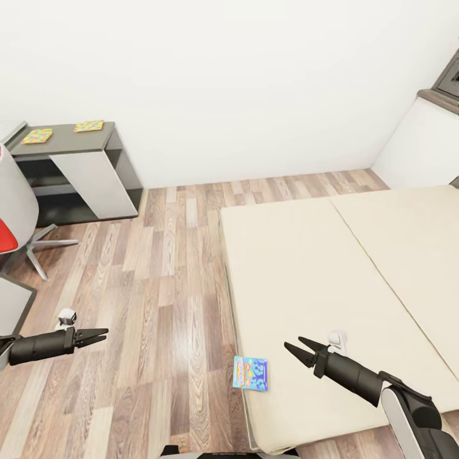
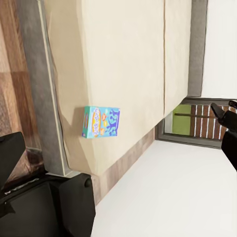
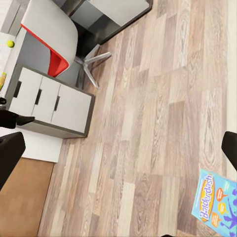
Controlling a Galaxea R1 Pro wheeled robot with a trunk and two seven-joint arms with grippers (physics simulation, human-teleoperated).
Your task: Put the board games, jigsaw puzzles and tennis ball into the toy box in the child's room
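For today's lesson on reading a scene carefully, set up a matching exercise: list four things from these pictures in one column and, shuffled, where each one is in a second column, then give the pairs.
Things
1. flat blue printed game box
2. small yellow-green ball
3. grey swivel chair with a red seat
4. two flat multicoloured squares

Places
A. standing on the wood-plank floor
B. at the near corner of the beige mattress
C. on top of the dark grey cabinet against the white wall
D. on a pale top beside the white drawer unit

Pairs: 1-B, 2-D, 3-A, 4-C
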